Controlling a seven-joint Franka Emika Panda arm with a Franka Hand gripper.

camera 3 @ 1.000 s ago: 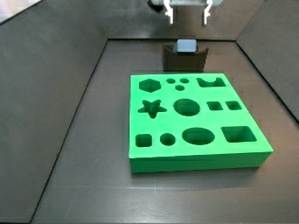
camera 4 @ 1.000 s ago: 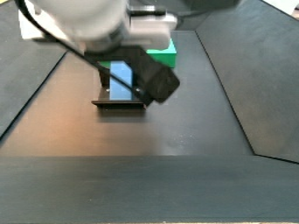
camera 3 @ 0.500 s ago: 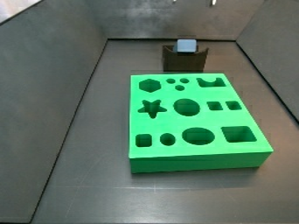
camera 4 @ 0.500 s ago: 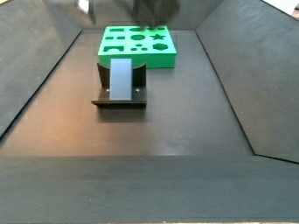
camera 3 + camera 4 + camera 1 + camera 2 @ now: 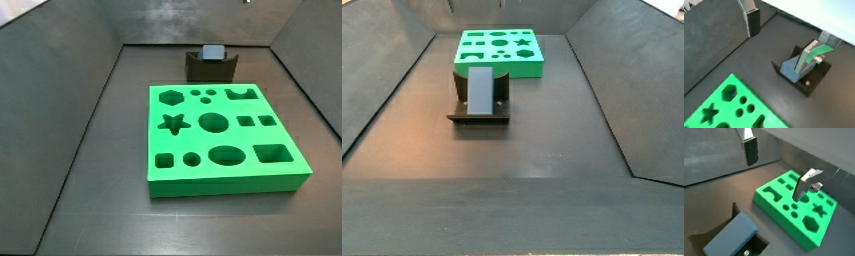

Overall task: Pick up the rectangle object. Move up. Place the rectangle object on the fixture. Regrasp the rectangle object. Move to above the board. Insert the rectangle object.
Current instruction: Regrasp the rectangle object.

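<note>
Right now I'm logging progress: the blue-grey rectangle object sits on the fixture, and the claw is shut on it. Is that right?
Only partly. The rectangle object does rest on the fixture, as both side views show. But the claw is open and holds nothing: in both wrist views its fingers stand wide apart, raised clear above the block, and the side views show only its fingertips at the top edge.

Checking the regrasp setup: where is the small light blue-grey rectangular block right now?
The small light blue-grey rectangular block rests on the dark notched fixture, beside the bright green board; the open end effector hangs above, empty, in both wrist views.
</note>
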